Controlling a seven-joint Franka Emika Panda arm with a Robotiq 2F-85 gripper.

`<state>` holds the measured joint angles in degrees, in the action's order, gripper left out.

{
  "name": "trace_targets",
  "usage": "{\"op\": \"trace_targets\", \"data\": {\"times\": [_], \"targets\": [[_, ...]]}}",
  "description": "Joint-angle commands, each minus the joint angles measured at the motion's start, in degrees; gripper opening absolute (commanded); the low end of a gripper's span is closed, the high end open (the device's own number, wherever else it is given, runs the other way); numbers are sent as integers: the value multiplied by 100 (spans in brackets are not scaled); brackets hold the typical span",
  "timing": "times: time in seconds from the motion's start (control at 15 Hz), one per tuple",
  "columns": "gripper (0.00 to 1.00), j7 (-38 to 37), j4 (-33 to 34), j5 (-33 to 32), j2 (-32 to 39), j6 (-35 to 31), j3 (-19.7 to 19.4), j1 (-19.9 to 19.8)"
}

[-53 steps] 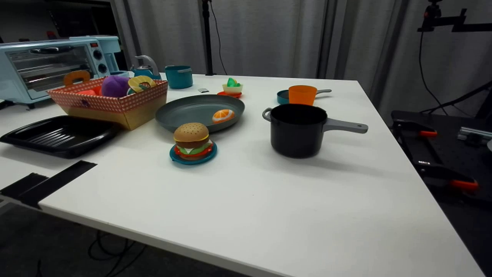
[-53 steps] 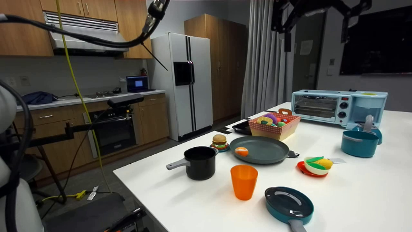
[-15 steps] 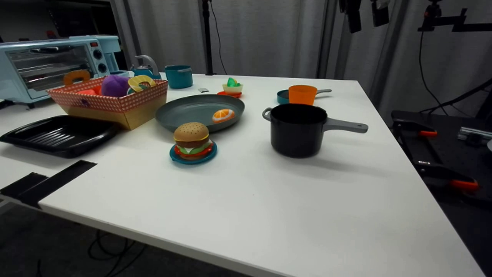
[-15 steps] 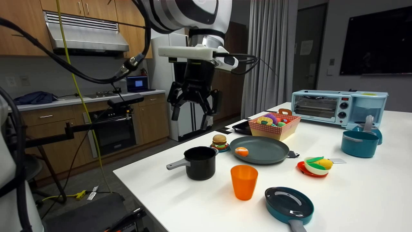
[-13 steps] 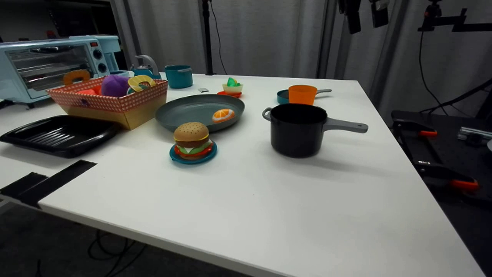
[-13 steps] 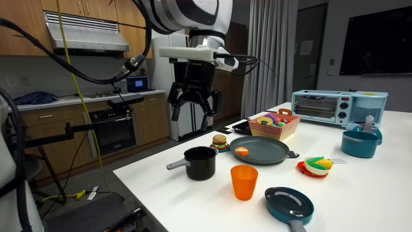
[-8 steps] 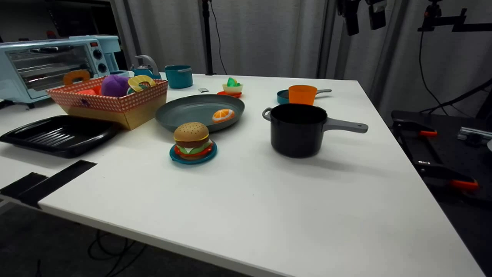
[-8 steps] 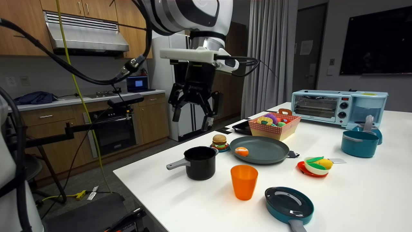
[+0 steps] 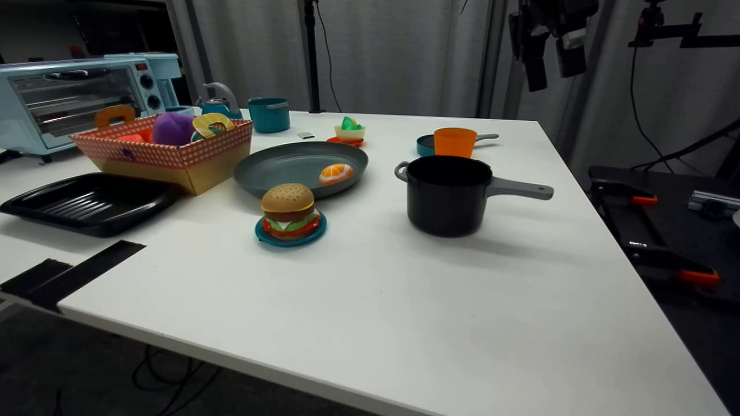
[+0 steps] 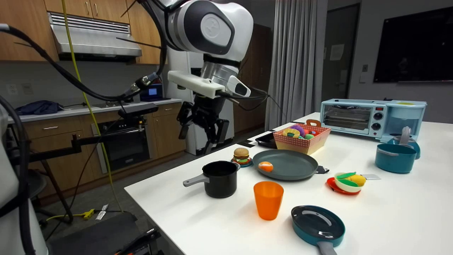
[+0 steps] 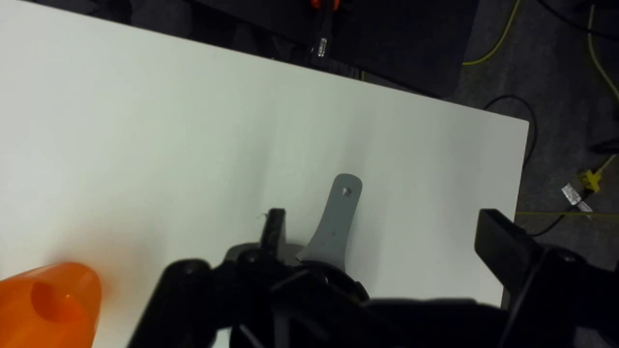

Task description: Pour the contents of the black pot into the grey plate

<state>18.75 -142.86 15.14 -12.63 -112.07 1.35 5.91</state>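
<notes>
Nothing appears poured yet: the black saucepan [image 9: 446, 202] stands upright on the tabletop [image 9: 376, 323], its contents hidden. The gripper [image 11: 379, 227], spread and empty, hangs above the grey handle [image 11: 338, 217]. Grasping, lifting and tipping over the dark grey plate [image 9: 283, 167] remain.

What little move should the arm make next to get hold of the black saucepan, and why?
Probably lower the open gripper toward the grey handle while centring over it. In the wrist view the handle appears between the spread fingers, nearer one, and in both exterior views the gripper hangs higher than the upright black saucepan, touching nothing.
</notes>
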Motion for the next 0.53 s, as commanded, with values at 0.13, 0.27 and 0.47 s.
{"op": "trace_targets", "data": {"times": [0.13,0.27,0.47], "targets": [[100,-21,-919,692,-640,-417,13,72],[100,111,-1092,970,-634,-750,5,143],[100,364,-1237,1175,-352,-1761,85,296]]}}
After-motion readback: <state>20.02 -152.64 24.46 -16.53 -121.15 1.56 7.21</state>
